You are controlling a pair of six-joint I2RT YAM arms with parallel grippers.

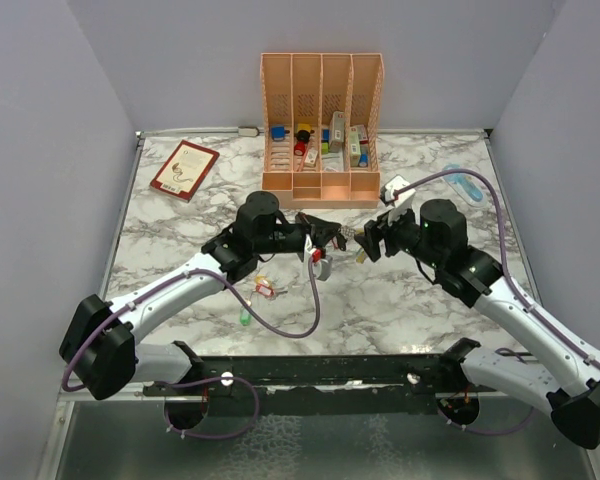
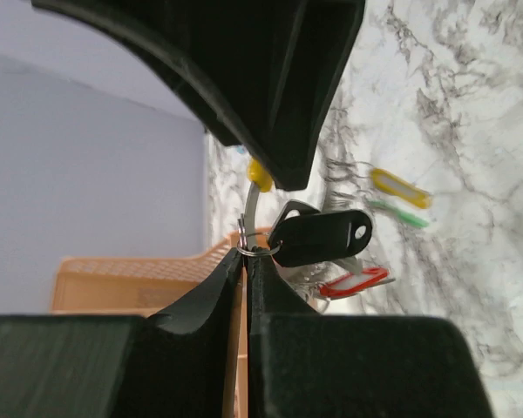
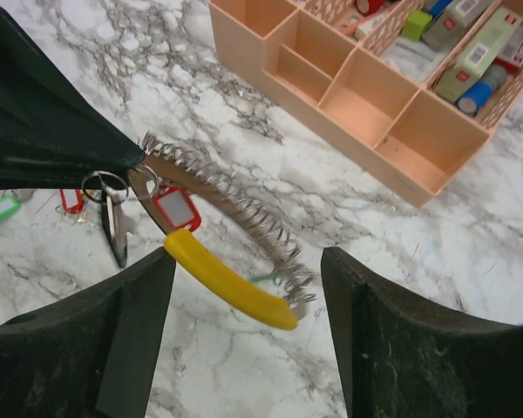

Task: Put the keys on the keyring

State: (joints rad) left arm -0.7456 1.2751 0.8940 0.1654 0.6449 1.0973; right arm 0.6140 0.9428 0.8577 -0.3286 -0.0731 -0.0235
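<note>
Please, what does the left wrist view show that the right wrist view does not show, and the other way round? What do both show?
Only left wrist: a yellow tag on the marble, and the grey wall. Only right wrist: boxes in the peach organizer. Both: the right gripper, the left gripper holding the keyring, its yellow tip, a red tag, a green tag, the organizer.

Both arms meet just in front of the peach organizer point(image 1: 320, 196)
The left arm point(image 1: 175, 290) and right arm point(image 1: 515, 305) stretch inward from their bases — the left gripper point(image 1: 326, 240), fingers pinched together on the keyring point(image 3: 222, 190), faces the right gripper point(image 1: 371, 241), whose fingers stand wide apart just beside it.
</note>
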